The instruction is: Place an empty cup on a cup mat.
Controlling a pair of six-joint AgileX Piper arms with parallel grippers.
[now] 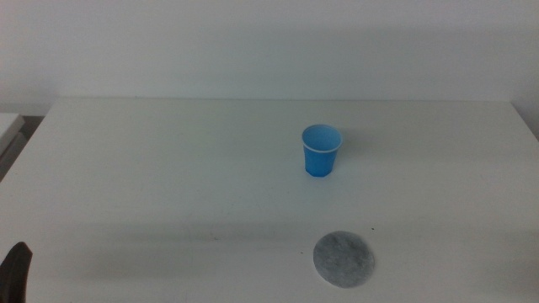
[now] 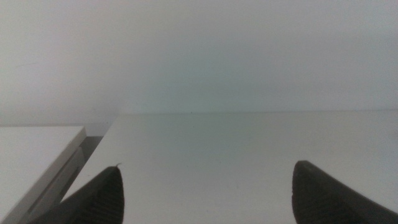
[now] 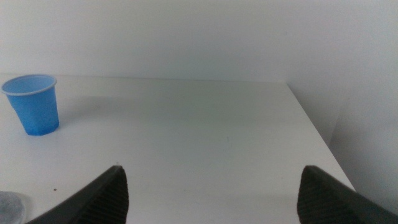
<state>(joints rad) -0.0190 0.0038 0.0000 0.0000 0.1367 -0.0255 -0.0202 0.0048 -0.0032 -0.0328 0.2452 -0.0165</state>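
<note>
Left gripper [image 2: 205,193]: jaws spread wide, nothing between them, only bare table [image 2: 236,155] ahead. In the middle view just a dark sliver of it [image 1: 17,269] shows at about 8 o'clock, at the picture's lower left corner. It is moving, well apart from cup and mat.

Right gripper [image 3: 211,196]: jaws also wide apart, empty. Not seen in the middle view. Its wrist view looks out over the table [image 3: 205,137] with the cup [image 3: 32,104] far off to one side and a grey scrap of the mat [image 3: 11,204] at the picture's edge, near one jaw tip.

Cup [image 1: 321,151]: blue, upright, mouth up, inside looks empty. In the middle view it stands slightly right of table centre, around 3 o'clock from picture centre. Nothing touches it.

Mat [image 1: 344,258]: flat grey round disc, lying on the table near the front edge, at about 5 o'clock from picture centre. From the cup it sits at roughly 5–6 o'clock, clearly apart, bare table between them. Cup not on mat.

Table [image 1: 168,185]: white, with a few tiny dark specks near the mat. White wall [image 1: 253,42] behind. A pale ledge or second surface [image 2: 31,149] shows beside the table's left edge in the left wrist view.
</note>
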